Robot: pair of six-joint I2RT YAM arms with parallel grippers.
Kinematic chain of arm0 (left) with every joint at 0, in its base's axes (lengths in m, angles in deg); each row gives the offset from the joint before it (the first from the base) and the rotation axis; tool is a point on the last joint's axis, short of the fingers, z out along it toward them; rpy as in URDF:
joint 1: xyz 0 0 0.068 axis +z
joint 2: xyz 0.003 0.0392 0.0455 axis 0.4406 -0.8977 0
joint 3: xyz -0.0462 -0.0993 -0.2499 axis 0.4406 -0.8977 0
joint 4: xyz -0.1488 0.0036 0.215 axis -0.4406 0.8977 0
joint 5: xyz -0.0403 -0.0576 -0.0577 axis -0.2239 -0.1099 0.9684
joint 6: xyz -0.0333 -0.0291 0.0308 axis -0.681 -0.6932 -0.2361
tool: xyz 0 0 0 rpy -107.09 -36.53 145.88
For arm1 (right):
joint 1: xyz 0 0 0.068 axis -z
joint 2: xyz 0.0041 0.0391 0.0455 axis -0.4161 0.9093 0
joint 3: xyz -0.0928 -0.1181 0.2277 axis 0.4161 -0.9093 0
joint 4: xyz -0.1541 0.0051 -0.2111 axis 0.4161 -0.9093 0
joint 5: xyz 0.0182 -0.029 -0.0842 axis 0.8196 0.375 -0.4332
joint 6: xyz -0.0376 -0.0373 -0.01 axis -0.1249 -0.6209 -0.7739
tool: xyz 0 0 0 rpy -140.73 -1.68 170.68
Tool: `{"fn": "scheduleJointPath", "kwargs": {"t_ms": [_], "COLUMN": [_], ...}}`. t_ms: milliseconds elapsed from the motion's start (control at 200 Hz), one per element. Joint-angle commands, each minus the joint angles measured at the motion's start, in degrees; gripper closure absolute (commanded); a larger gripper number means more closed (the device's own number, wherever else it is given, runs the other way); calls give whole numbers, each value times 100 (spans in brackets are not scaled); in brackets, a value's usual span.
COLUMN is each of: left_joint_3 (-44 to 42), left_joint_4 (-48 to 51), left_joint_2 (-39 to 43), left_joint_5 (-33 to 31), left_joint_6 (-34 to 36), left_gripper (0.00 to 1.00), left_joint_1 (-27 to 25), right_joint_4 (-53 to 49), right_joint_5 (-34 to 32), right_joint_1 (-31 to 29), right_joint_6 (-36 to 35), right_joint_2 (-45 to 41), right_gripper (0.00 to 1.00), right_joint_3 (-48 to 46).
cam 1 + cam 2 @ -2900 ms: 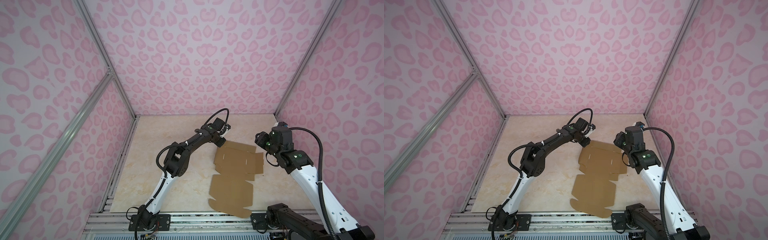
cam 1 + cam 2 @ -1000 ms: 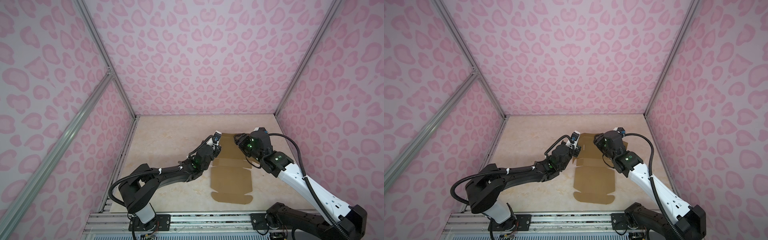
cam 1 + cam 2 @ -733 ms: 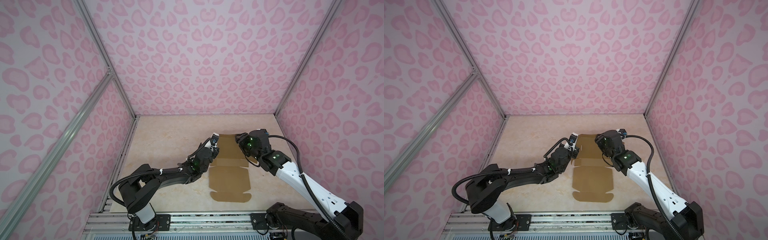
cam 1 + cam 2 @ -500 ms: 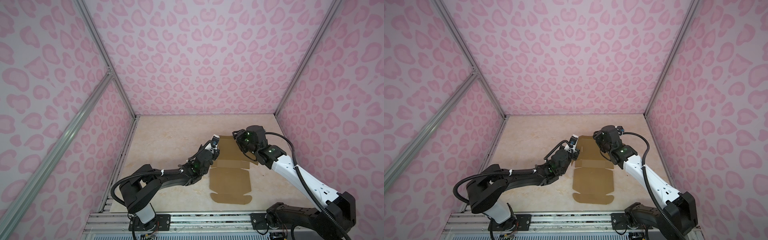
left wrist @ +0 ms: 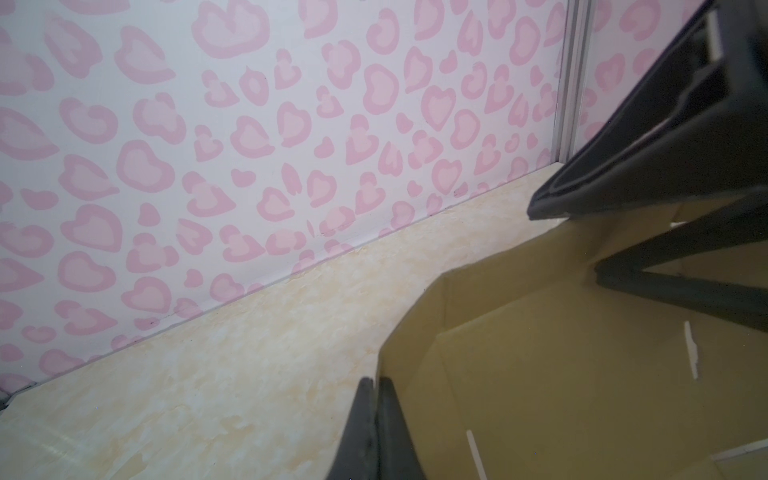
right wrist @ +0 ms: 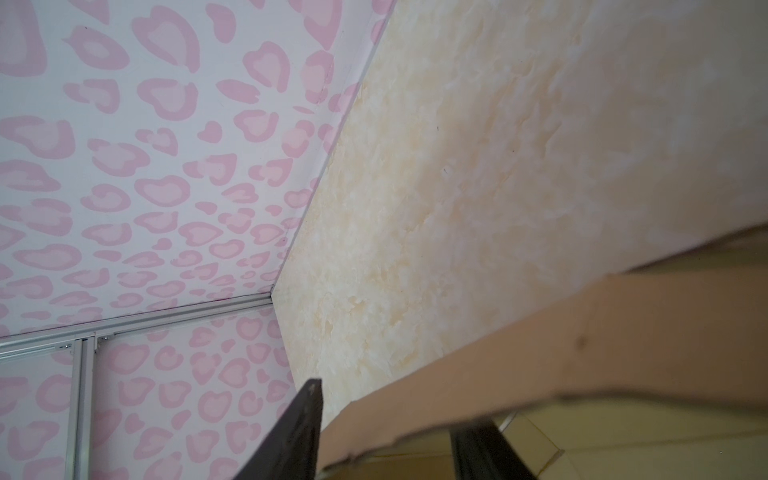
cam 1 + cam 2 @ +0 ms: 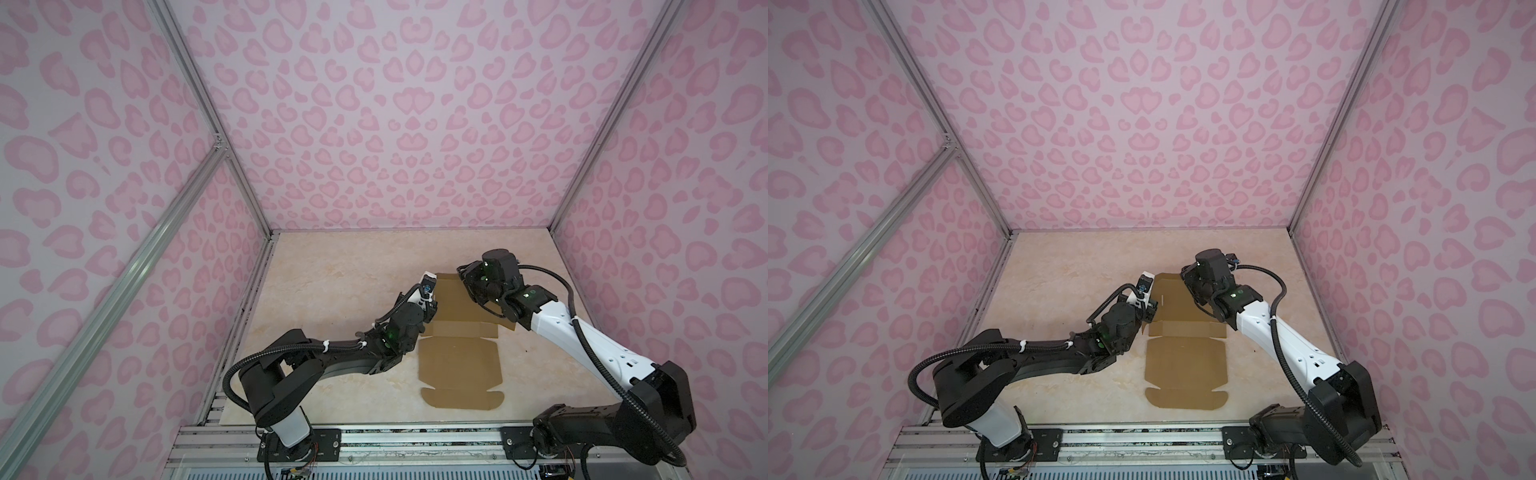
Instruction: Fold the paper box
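Swinging inward, the right gripper (image 6: 390,403) now straddles the paper box's (image 7: 459,357) raised back flap, jaws apart; the left gripper (image 5: 376,380), jaws together, sits against the left flap, so walls are starting.

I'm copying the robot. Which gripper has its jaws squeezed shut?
The left gripper: its jaws press together beside the brown cardboard paper box. The right gripper has jaws apart around a flap.
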Motion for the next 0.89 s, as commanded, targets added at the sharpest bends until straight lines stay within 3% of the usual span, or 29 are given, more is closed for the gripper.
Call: {"fn": "scheduleJointPath", "kwargs": {"t_ms": [0,180,460,665,890], "left_joint_3": [-45,-55,-89,-120,-216], "left_joint_4": [-342,-384,-429,-421,-235], "left_joint_2": [4,-3,14,89,590], "left_joint_5": [-105,-154,-207,-249,-17], "left_joint_6": [-1,21,45,10,-234], "left_gripper": [97,97,95,80,67], "left_joint_1": [0,0,-9,-9,-18], "right_joint_4": [37,130,269,405,611], "right_joint_5": [-70,-62,28,-13,-52], "right_joint_1": [-11,-11,-11,-1,-1], "right_joint_6": [-11,53,134,182,219], "right_joint_2": [44,75,154,106,56], "right_gripper": [56,68,79,93,100], "right_joint_3": [34,-93,-233,-397,-628]}}
